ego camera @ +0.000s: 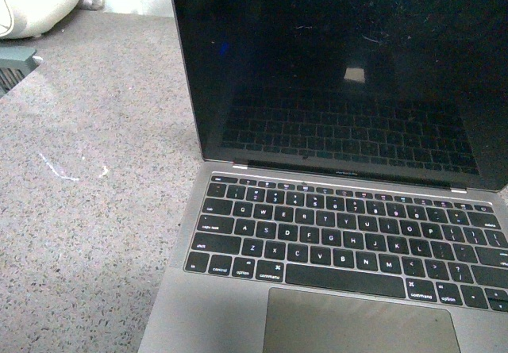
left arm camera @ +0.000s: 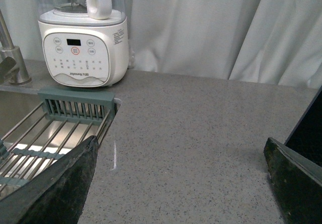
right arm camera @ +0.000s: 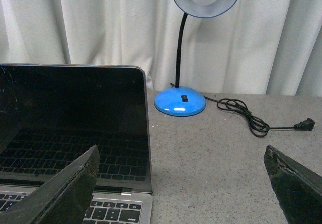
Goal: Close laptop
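The laptop (ego camera: 333, 242) stands open on the grey speckled counter, its lid upright, its glossy black screen dark and smudged, its black keys and trackpad facing me. Neither arm shows in the front view. My left gripper (left arm camera: 181, 183) is open and empty over bare counter to the laptop's left; a dark edge of the laptop screen (left arm camera: 307, 133) shows beside one finger. My right gripper (right arm camera: 181, 183) is open and empty at the laptop's right side; the screen (right arm camera: 70, 118) and the right corner of the keyboard show behind one finger.
A white blender (left arm camera: 83, 38) stands at the back left beside a sink with a wire rack (left arm camera: 45, 133) and a tap (left arm camera: 12, 58). A blue desk lamp (right arm camera: 180, 100) with a black cord (right arm camera: 251, 121) stands right of the laptop. White curtains hang behind.
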